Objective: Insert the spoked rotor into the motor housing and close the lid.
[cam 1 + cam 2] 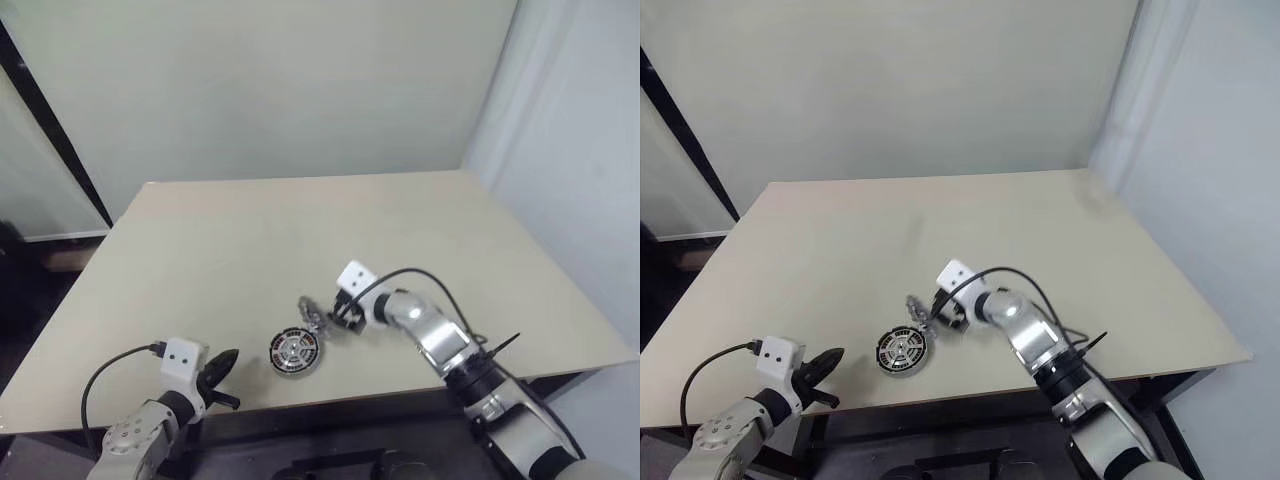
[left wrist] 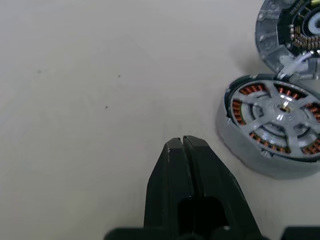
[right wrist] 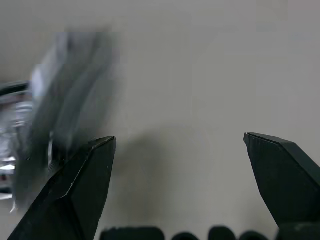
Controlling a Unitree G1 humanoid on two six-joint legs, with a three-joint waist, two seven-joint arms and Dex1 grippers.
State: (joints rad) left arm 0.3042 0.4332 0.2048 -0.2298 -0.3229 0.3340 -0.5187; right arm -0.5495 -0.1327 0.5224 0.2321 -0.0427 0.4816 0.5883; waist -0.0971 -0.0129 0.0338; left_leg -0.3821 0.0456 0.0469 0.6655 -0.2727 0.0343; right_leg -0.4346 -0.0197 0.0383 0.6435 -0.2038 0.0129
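Copper windings show beneath the spoked rotor inside the motor housing from the left wrist; left pincer shut, empty; right pincer wide, empty beside the lid.

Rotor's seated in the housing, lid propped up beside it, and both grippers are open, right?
Not quite: the left gripper is shut, as the left wrist view shows. The right gripper is open. The rotor does sit in the housing, the lid tilted beside it.

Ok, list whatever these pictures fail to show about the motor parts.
- Lid: cut off by the left wrist view's edge; smeared by blur in the right wrist view.
- Whether it leans on the motor housing or is propped: unclear.
- Spoked rotor: seating depth unreadable; head views too small.
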